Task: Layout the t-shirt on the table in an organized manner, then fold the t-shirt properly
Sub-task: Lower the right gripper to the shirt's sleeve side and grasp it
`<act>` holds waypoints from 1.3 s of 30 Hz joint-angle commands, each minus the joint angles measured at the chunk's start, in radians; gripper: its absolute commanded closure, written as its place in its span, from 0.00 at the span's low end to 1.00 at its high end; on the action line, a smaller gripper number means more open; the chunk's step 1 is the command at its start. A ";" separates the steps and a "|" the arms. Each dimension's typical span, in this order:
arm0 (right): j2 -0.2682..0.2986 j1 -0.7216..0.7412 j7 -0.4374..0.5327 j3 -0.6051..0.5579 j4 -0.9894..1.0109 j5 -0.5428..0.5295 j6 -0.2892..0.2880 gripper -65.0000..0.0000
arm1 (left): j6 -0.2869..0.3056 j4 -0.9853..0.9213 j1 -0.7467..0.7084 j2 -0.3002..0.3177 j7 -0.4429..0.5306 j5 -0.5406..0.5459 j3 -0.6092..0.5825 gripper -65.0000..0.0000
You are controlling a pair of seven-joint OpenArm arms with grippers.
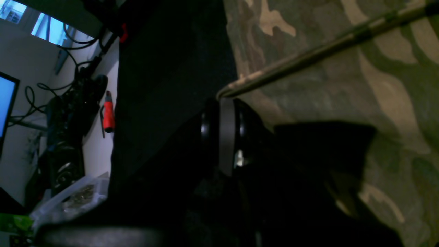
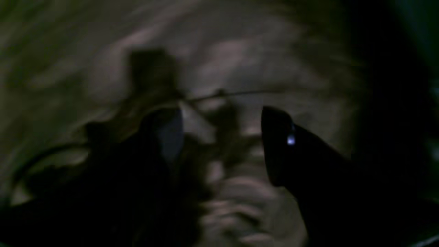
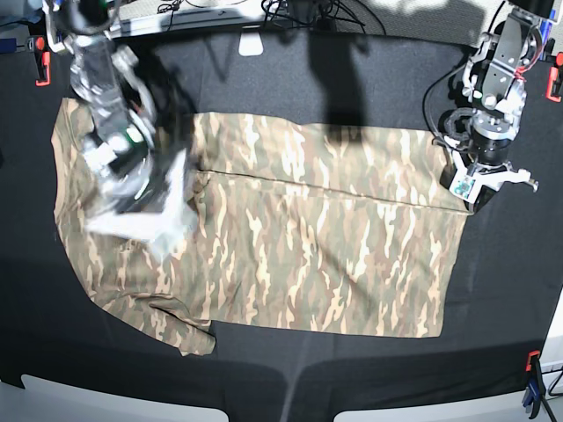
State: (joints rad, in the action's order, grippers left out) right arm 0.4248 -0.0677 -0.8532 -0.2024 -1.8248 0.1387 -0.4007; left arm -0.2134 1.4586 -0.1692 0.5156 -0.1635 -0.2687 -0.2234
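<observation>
At nine o'clock of the left wrist view lies the black worktop (image 1: 164,68); the t-shirt (image 1: 343,85) fills the three o'clock side, a folded edge running diagonally across it. The left gripper (image 1: 226,103) has its fingers clenched on the shirt's hem at the fold's end.

Right wrist view, blurred: the right gripper (image 2: 219,137) hangs over camouflage cloth, fingers spread apart with nothing between them.

Base view: the shirt lies spread across the worktop's middle, one long strip already folded over along its twelve o'clock edge. The right arm blurs over the nine o'clock sleeve; the left arm stands at three o'clock on the hem corner. Judged step: first lengthwise fold just laid. Next move calls for the left fingers to release and both arms to take the six o'clock edge.
</observation>
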 commanded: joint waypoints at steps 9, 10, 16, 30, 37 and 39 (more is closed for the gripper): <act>0.107 -0.024 -0.010 0.005 -0.030 -0.146 -0.184 0.47 | -0.023 0.013 0.012 0.014 0.016 -0.010 0.006 0.68; 0.118 -0.026 -0.012 0.005 -0.038 -0.156 -0.196 0.47 | -0.023 0.013 0.012 0.014 0.016 -0.010 0.006 0.65; 0.196 -0.047 -0.019 0.005 -0.065 -0.169 -0.206 0.47 | -0.023 0.013 0.012 0.014 0.016 -0.009 0.006 0.64; 0.218 -0.048 0.106 0.005 -0.025 -0.110 -0.183 0.47 | -0.023 0.013 0.011 0.014 0.016 -0.009 0.006 0.64; 0.215 -0.029 0.205 -0.011 0.018 -0.037 -0.165 0.47 | -0.023 0.013 0.011 0.014 0.016 -0.009 0.006 0.64; 0.215 -0.012 0.203 -0.042 0.036 -0.037 -0.165 0.47 | -0.023 0.013 0.012 0.014 0.016 -0.009 0.006 0.64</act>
State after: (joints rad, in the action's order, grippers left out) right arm 0.6285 -0.0925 -0.6613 -0.2508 -1.7782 0.1032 -0.5755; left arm -0.2169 1.4586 -0.1688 0.5156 -0.1638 -0.2691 -0.2234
